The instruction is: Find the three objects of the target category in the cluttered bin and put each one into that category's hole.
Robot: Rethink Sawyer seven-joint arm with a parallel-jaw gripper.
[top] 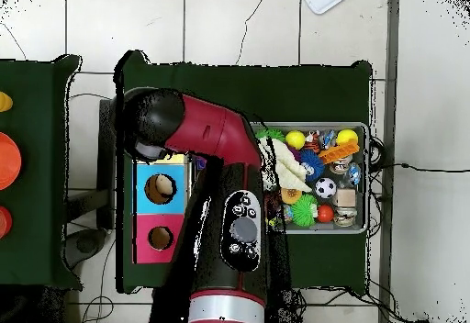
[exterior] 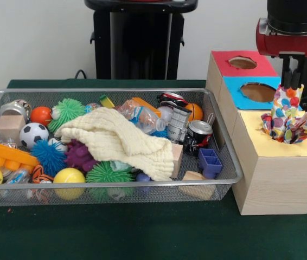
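I've got the tool clenched on the polka-dot cloth, which hangs bunched over the yellow-topped section of the wooden sorting box, its lower folds resting on that top just beside the blue section's hole. Off to the side on the green surface, the wire-mesh bin sits packed, and I can see a cream knitted cloth draped across the middle of the clutter, with a soccer ball and spiky rubber balls around it.
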